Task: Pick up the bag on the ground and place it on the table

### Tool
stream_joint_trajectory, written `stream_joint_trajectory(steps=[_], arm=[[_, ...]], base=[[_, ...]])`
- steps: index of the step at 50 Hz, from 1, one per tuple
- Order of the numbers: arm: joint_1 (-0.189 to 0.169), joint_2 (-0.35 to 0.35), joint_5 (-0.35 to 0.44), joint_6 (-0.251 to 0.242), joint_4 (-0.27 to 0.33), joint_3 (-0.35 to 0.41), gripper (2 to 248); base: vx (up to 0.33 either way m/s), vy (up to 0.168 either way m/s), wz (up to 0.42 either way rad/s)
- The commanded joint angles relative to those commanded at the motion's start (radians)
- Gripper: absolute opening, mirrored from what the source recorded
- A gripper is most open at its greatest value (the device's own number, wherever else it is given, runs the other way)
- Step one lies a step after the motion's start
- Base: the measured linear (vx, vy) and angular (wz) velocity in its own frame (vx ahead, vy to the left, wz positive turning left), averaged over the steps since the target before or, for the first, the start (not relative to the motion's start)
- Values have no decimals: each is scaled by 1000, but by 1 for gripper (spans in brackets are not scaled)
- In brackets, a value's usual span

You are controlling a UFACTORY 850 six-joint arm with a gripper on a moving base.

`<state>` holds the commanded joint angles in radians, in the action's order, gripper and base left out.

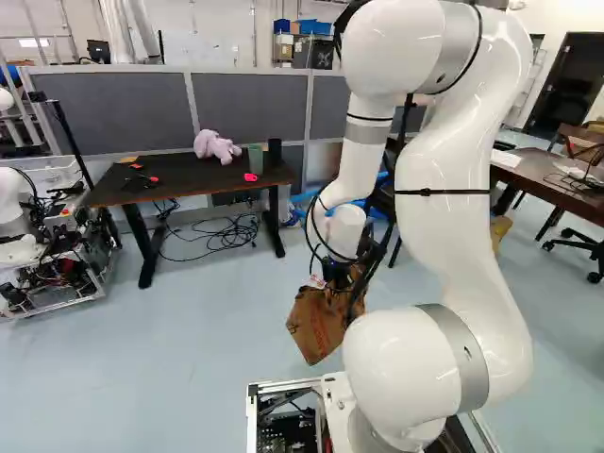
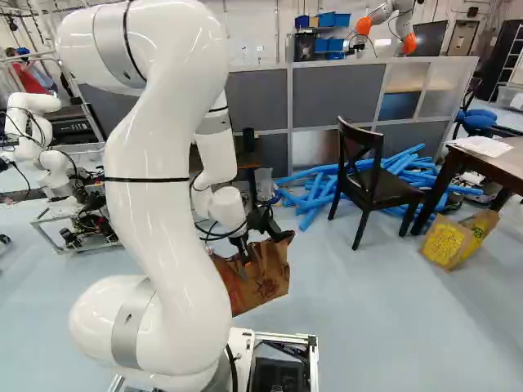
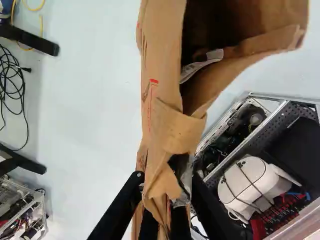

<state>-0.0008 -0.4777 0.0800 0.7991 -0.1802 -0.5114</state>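
Right base view: brown paper bag (image 2: pixel 265 286) hangs below the arm (image 2: pixel 147 212), w/ the fingers (image 2: pixel 245 251) at its top. Wrist view: fingers (image 3: pixel 120 206) are pinching crumpled brown paper at the bag's top, 1 on each side. Bag's mouth gapes ahead of them, w/ a whitish scrap (image 3: pixel 199 66) showing inside; base frame (image 3: pixel 270 122) lies beside the bag, lower down.

Left base view: bag is approx. mid-view, nearer the base than the dark surface (image 1: pixel 203 186) at L, & lower than its top. On that surface: lilac plush toy (image 1: pixel 215 146), green cup (image 1: pixel 256 158), black cup (image 1: pixel 275 151), small red item (image 1: pixel 250 176). Cables (image 1: pixel 222 238) lie on the floor under/near it; another robot (image 1: pixel 11 217) stands at far L.

Right base view also has a dark chair (image 2: pixel 392 192), blue tubes (image 2: pixel 312 196) & a yellow-printed bag (image 2: pixel 445 242) on the floor at R.
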Motion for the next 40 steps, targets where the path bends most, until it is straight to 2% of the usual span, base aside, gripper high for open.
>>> stream_joint_trajectory(steps=[40], arm=[[-9,183,-152,0,0,36,21]], base=[[0,0,0]])
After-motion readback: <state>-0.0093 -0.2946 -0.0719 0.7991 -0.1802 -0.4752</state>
